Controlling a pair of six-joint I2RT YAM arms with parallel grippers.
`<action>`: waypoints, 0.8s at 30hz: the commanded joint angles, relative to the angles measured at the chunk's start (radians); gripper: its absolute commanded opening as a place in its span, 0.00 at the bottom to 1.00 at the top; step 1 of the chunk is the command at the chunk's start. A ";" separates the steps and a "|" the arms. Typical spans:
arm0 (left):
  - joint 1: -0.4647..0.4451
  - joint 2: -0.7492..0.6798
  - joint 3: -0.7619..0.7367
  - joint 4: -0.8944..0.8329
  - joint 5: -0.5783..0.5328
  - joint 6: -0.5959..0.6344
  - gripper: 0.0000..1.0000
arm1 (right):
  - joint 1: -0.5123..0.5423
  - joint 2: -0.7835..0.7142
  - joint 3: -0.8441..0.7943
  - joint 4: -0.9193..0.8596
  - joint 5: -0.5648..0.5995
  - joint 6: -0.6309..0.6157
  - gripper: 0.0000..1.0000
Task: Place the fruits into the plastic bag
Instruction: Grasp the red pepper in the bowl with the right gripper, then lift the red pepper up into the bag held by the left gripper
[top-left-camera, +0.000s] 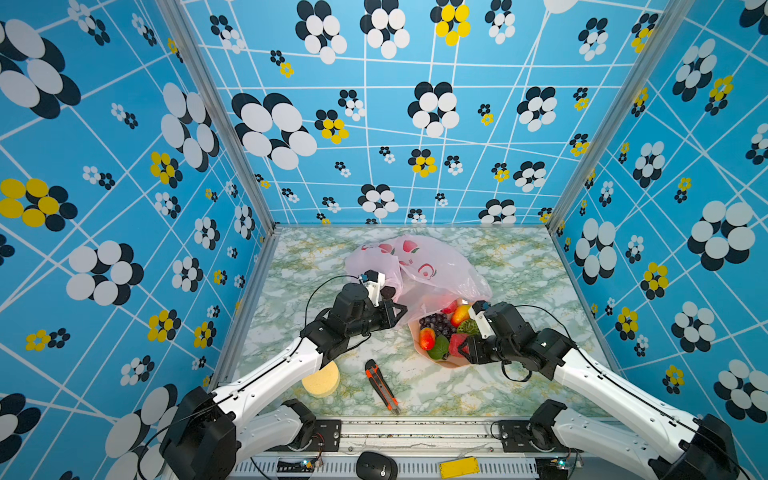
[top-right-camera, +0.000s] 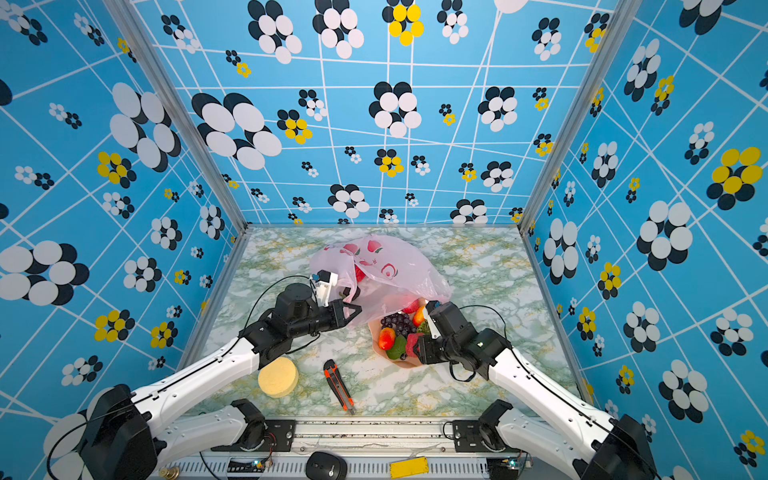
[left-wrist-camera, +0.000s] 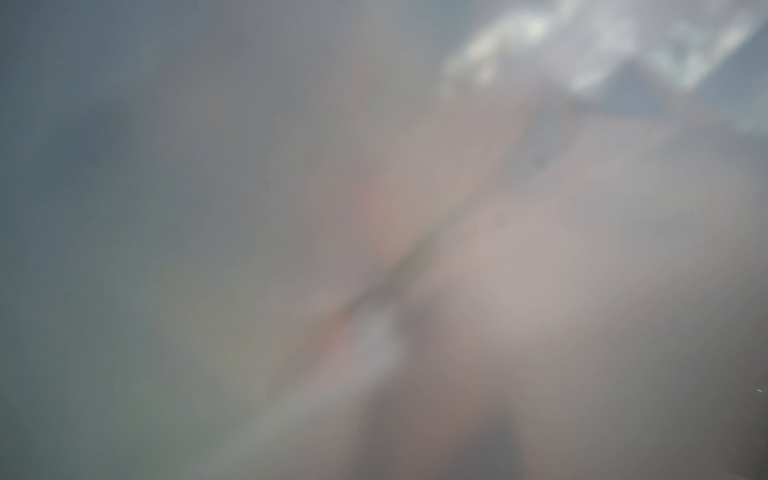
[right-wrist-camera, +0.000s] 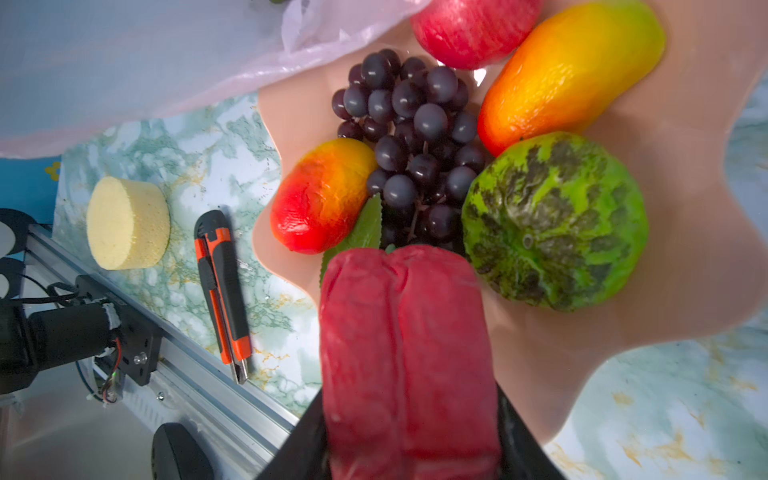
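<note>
On the green-veined marble top, near left: a round yellow sponge disc (top-left-camera: 321, 384), then an orange-and-black utility knife (top-left-camera: 381, 386). Both lie idle, well apart from the work.

Next, the left gripper (top-left-camera: 398, 309): jaws together, apparently pinching the near edge of the plastic bag (top-left-camera: 432, 266), likely to keep its mouth raised toward the bowl. Its wrist view is smothered in blurred pink film, so the pinch itself can't be confirmed.

Bag: thin, crinkled, translucent pale pink with red fruit prints, slumped mid-table. Its lower edge drapes over the far rim of the salmon scalloped bowl (right-wrist-camera: 685, 270).

The fruits sit in the bowl: purple grapes (right-wrist-camera: 415, 137), two yellow-red mangoes (right-wrist-camera: 324, 199), a mottled green fruit (right-wrist-camera: 552, 220), and a red apple (right-wrist-camera: 473, 25) at the film's edge.

Rightmost, the right gripper (top-left-camera: 459, 345): jaws clamped on either side of a dark red ridged fruit (right-wrist-camera: 407, 353) at the bowl's near edge. I judge this a pick bound for the bag.
</note>
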 joint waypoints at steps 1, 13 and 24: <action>-0.009 -0.008 -0.017 0.027 0.003 -0.004 0.00 | -0.005 -0.031 0.041 -0.033 0.018 0.019 0.42; -0.008 -0.021 -0.022 0.027 0.003 -0.008 0.00 | -0.005 -0.078 0.114 0.029 -0.024 0.120 0.42; -0.009 -0.024 -0.017 0.016 0.005 -0.006 0.00 | -0.005 0.020 0.158 0.161 -0.086 0.171 0.42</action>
